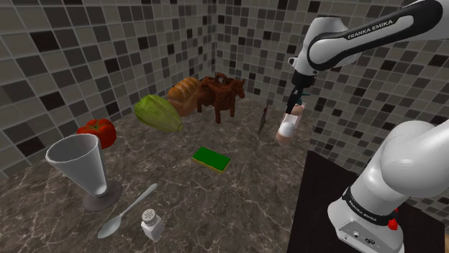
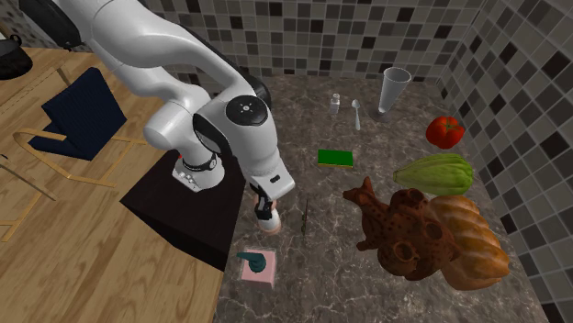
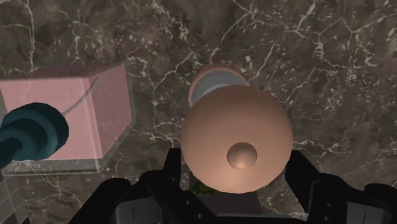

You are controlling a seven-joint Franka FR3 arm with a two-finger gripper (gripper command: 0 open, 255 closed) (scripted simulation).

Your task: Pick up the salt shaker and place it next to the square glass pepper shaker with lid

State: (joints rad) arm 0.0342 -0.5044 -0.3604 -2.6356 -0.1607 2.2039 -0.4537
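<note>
Your pincer (image 1: 296, 109) is clenched on the peach salt shaker (image 1: 287, 129), low over the counter (image 1: 237, 201) near the stand (image 1: 324, 208). The pick looks done. Still left: carry it to the small white lidded shaker (image 1: 151, 224), well apart beside the spoon (image 1: 128, 212), then release.

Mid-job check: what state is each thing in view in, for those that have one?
End effector: shut on the salt shaker.
Salt shaker: upright, clasped between the fingers.
Pepper shaker: upright, lid on, well apart from the salt shaker.
Spoon: lying flat.
Sponge: lying flat.
Cup: upright.
</note>
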